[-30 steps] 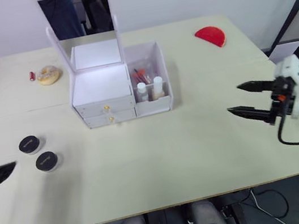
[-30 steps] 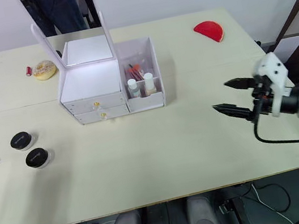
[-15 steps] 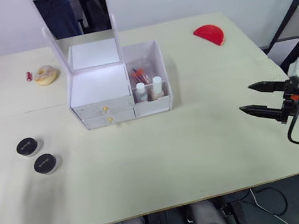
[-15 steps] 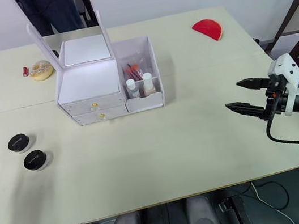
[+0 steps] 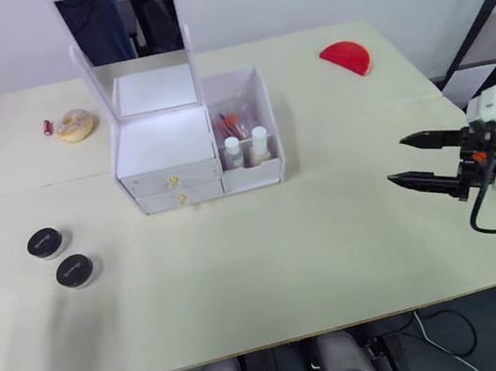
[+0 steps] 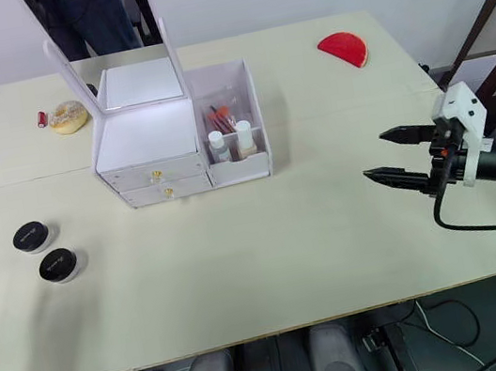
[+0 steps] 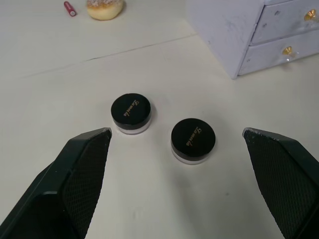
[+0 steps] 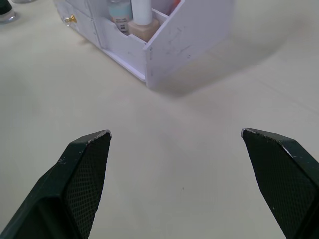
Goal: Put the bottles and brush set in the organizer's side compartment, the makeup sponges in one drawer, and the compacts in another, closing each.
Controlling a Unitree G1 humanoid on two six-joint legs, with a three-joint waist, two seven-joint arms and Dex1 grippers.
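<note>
— Pale tabletop point(image 5: 270, 258), with the white organizer point(image 5: 192, 147) at about twelve o'clock, both drawers shut; bottles point(image 5: 247, 147) and brush set point(image 5: 236, 123) stand in its side compartment.
— Compacts?
— Two black compacts point(image 7: 161, 127) sit side by side at nine o'clock; a red sponge point(image 5: 346, 59) lies at two.
— Grippers?
— Left gripper point(image 7: 177, 137) spread wide left of the compacts, empty. Right gripper point(image 6: 395, 154) wide open at three o'clock, holding nothing.

Bare table point(image 5: 331, 229) between right gripper point(image 5: 408, 163) and organizer point(image 5: 193, 142); two compacts point(image 7: 162, 128) just ahead of left gripper point(image 7: 177, 137).
</note>
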